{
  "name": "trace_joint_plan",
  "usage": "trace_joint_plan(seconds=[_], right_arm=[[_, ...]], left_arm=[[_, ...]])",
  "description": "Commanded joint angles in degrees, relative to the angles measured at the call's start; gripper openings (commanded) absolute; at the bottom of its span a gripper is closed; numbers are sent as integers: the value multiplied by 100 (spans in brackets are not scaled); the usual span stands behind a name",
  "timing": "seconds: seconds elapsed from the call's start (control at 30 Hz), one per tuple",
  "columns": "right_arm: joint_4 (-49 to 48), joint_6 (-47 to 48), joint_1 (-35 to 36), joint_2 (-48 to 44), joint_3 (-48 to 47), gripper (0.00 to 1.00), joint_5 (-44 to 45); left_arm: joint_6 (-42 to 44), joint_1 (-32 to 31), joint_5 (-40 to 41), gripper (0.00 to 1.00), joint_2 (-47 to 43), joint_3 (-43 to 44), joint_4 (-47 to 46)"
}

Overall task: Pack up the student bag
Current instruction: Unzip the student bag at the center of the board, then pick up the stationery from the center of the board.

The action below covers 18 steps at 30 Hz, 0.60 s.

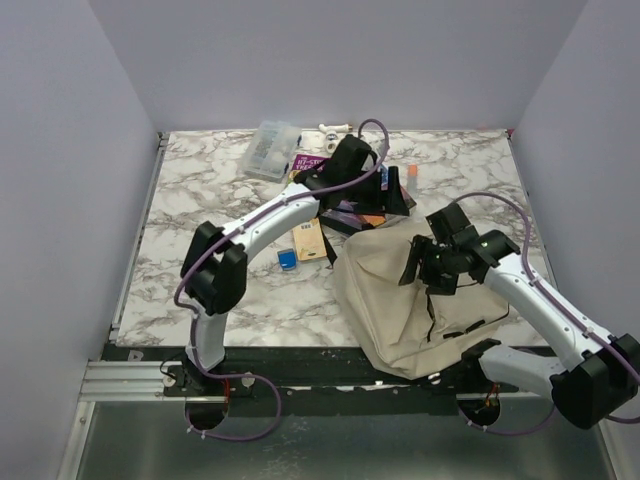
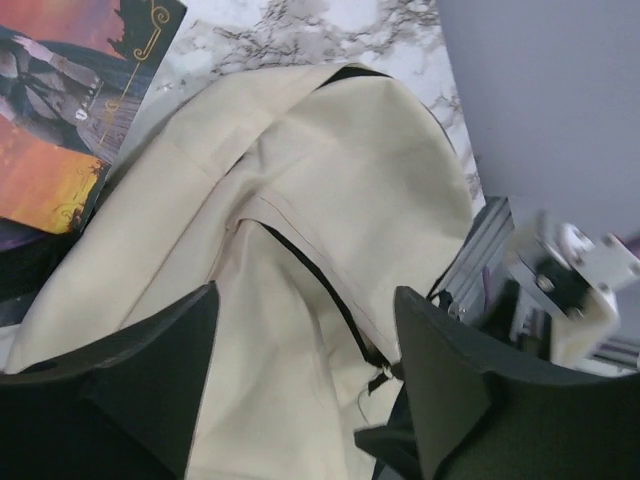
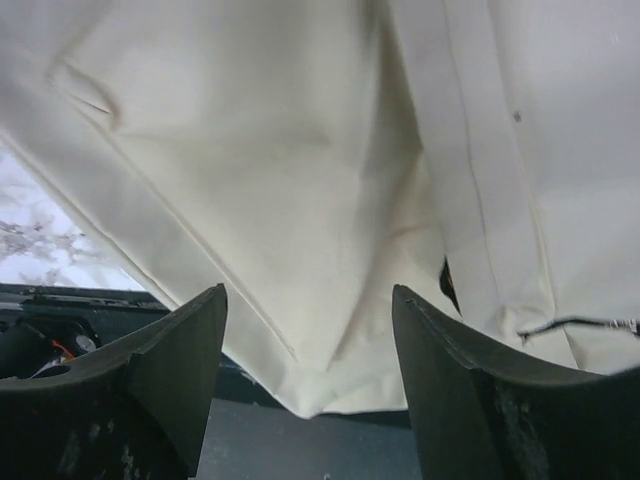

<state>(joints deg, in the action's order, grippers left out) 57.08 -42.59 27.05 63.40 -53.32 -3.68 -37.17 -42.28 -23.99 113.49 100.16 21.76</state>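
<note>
1. Both end effectors are standing open. The left end effector [image 2: 305, 300] is hovering with its jaws spread and nothing between them, looking down onto beige cloth. The right end effector [image 3: 308, 295] is doing the same close above the fabric, gripping nothing.
2. The student bag [image 1: 420, 300] is lying slumped on the near right part of the worktop [image 1: 200, 200], with its near side drooping over the front edge toward the arm bases. The right end effector is hanging over the middle of the bag, while the left one is sitting off its far left corner.
3. A black zipper [image 2: 330, 290] is running across the bag's upper panel. It is looking drawn together along the stretch in view, and I cannot tell whether the mouth is gaping anywhere.
4. Several books [image 1: 355, 205] with dark and orange covers are lying in a loose pile just beyond the bag's far left corner, under the left arm's wrist. Whether they are touching the cloth I cannot tell.
5. Farther left, a tan booklet [image 1: 310, 240] and a small blue item [image 1: 286, 259] are lying side by side on the marble. A clear plastic box [image 1: 272, 150] is sitting near the far edge.
6. Judging from this layout, packing is looking barely begun. Everything visible is lying outside the bag, and nothing is showing inside it. What is remaining appears to be opening the bag, loading the loose items and closing it.
</note>
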Motion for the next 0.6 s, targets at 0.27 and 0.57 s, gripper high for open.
trace_joint_plan(seconds=[0.27,0.57], right_arm=[[-3198,734,114,1075,-800,77,-1107],[-4219,1301,1254,2654,-1706,76,40]], left_arm=[[1219,1357,242,97,-3312,-1831,812],[1688,1696,2536,98,-4740,-2597,640]])
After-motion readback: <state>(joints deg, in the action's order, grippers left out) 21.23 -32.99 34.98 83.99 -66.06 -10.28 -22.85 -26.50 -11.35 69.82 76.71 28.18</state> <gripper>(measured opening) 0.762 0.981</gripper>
